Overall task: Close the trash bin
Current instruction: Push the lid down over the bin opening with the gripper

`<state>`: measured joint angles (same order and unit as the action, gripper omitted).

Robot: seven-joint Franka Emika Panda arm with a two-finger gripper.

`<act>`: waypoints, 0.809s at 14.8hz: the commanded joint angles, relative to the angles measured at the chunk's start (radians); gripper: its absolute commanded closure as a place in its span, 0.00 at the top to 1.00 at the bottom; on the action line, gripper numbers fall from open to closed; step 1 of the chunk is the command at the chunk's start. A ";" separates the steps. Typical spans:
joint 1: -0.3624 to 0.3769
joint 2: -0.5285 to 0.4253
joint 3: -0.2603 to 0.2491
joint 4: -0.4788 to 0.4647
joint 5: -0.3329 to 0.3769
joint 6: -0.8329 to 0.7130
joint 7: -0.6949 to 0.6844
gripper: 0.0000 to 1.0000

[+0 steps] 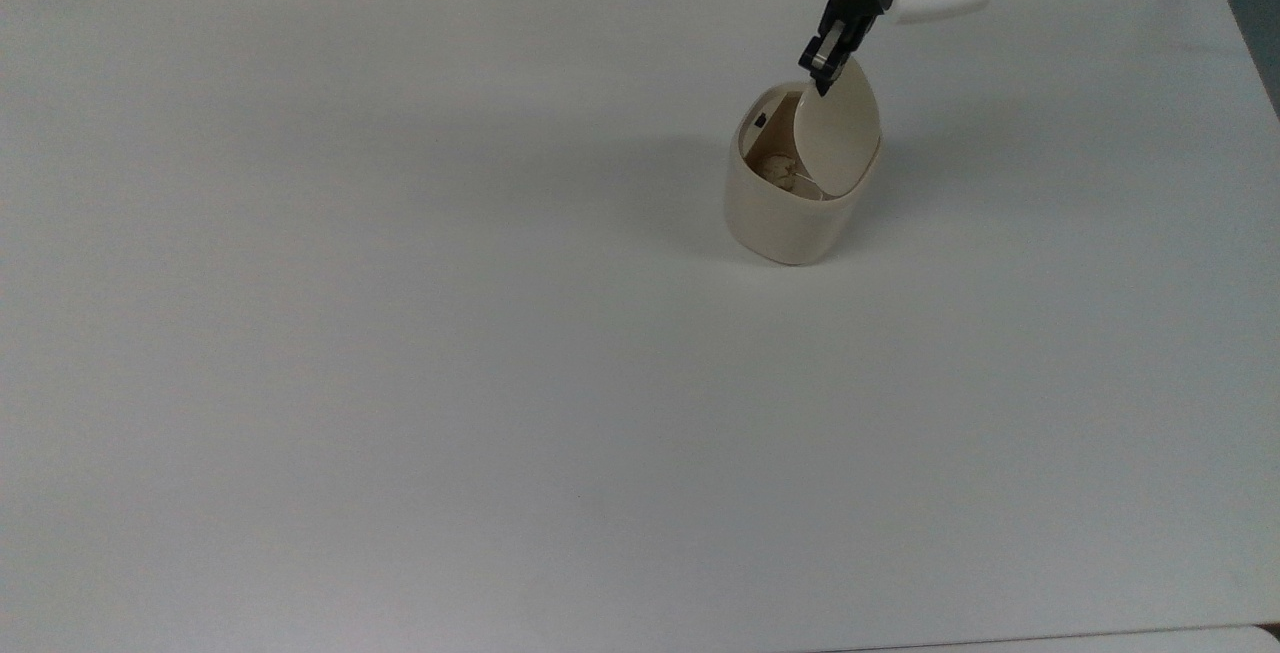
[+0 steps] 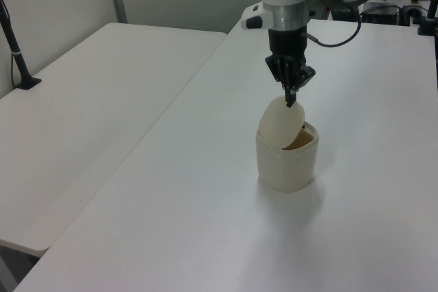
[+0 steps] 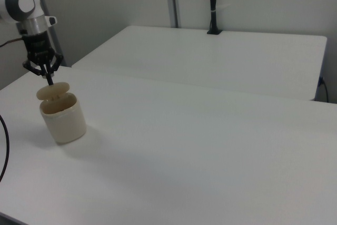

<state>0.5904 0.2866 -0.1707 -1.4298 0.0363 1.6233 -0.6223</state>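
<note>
Partly hiding the trash bin [image 1: 785,218] mouth, its tilted lid [image 1: 840,133] meets closed-together fingers [image 1: 822,71].

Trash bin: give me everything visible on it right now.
The trash bin is small, cream-beige, plastic-looking, with a rounded-square body, standing upright on the white table. Its flat lid is tilted, part-way down, leaving the opening partly uncovered; crumpled scrap lies inside. The gripper tip meets the lid's upper edge.

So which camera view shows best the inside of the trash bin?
The top view: it looks down into the trash bin, past the tilted lid. The left view and right view show mostly its outer wall.
</note>
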 commanded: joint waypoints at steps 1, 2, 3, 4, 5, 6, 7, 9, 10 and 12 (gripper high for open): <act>-0.017 -0.012 -0.006 -0.029 -0.016 -0.036 -0.033 0.00; -0.026 0.002 -0.006 -0.032 -0.019 -0.031 -0.033 0.00; -0.026 0.011 -0.006 -0.044 -0.019 -0.025 -0.033 0.00; -0.024 0.019 -0.006 -0.049 -0.022 -0.023 -0.033 0.00; -0.024 0.022 -0.004 -0.051 -0.022 -0.022 -0.033 0.00; -0.023 0.028 -0.004 -0.051 -0.022 -0.022 -0.033 0.00; -0.020 0.038 -0.004 -0.051 -0.024 -0.022 -0.033 0.00; -0.015 0.069 -0.004 -0.051 -0.035 -0.007 -0.027 0.00; -0.014 0.075 -0.004 -0.051 -0.035 0.001 -0.023 0.00; -0.014 0.086 -0.004 -0.051 -0.036 0.007 -0.022 0.00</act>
<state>0.5672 0.3583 -0.1712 -1.4727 0.0168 1.6043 -0.6372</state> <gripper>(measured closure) 0.991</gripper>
